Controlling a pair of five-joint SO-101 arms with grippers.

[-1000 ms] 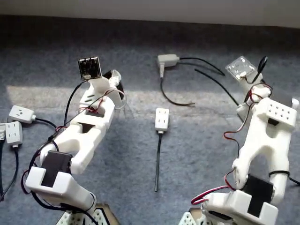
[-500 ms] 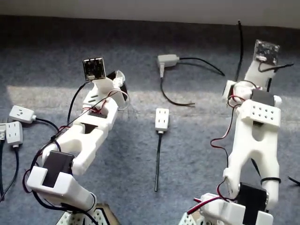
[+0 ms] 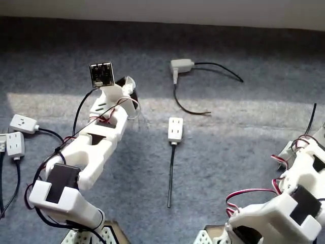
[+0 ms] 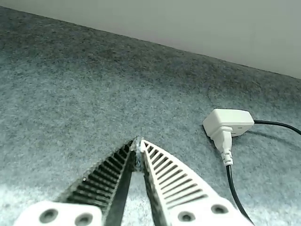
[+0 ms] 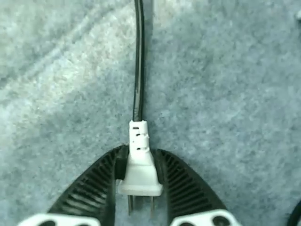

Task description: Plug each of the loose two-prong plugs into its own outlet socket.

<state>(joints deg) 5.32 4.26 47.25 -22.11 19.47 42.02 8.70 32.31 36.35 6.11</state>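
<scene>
Short-pile grey-blue carpet point(image 3: 228, 152) across the whole work surface, flecked and slightly matted. Along the far edge, a plain pale wall point(image 3: 162, 7), met in a straight line, with a darker shaded strip of carpet just below. Across the middle, a broad paler band of light point(image 3: 254, 109) from side to side. From the left wrist, more carpet up to the off-white wall. From the right wrist, brighter carpet fading to dimmer.

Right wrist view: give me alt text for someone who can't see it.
The right gripper grips a white two-prong plug by its body, prongs pointing back toward the camera. Its black cord runs away across grey carpet.
</scene>
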